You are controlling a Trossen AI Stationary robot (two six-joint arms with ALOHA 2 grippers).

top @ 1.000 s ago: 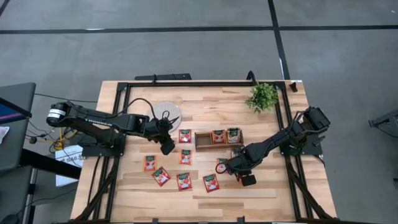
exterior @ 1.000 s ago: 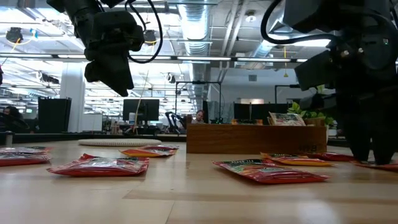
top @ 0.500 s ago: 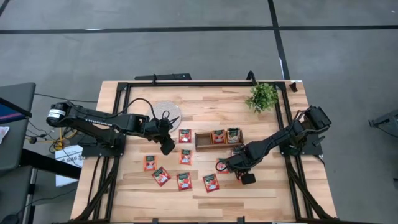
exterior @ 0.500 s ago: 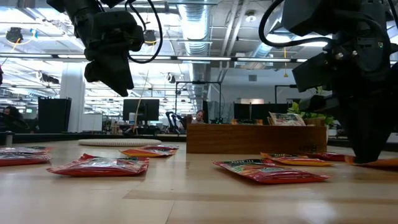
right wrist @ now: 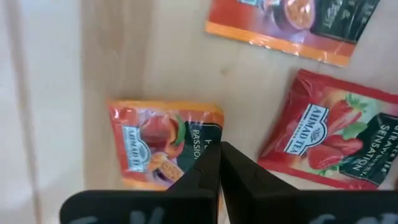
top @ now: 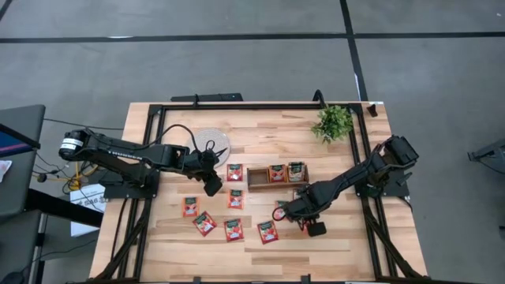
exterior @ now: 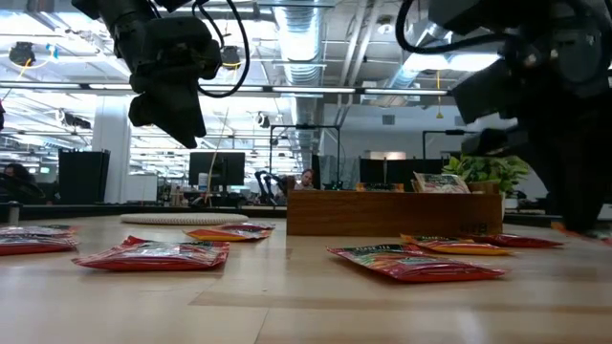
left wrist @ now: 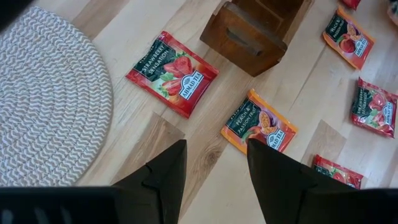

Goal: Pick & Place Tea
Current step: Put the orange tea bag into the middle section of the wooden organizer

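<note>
Several red and orange tea sachets [top: 233, 229] lie flat on the wooden table between the arms. Two more stand in the brown wooden tray [top: 256, 177]. My right gripper [top: 293, 214] points down just in front of the tray, shut on an orange peach sachet [right wrist: 161, 146]. My left gripper [top: 211, 186] hangs open above the table beside the round white disc [top: 211, 142]. Its fingers [left wrist: 176, 168] have nothing between them, and a strawberry sachet [left wrist: 173, 73] and an orange sachet [left wrist: 260, 124] lie below. My right gripper pinches the orange sachet by the middle of one edge [right wrist: 208, 144] between its two shut fingers [right wrist: 200, 177], which come from above and point down. The sachet sticks out sideways from the fingertips, about level. Whether its far edge still rests on the table I cannot tell.
A small green plant [top: 333, 122] stands at the table's far right corner. A black frame [top: 237, 106] runs along the table's edges. Right beside the held sachet lie a strawberry sachet [right wrist: 329, 134] and another orange one [right wrist: 292, 25].
My right gripper has shut on the orange sachet's edge, its fingers having stood apart over it a second ago. It has then risen a little, taking the sachet's held edge up with it. My left arm has kept still.
</note>
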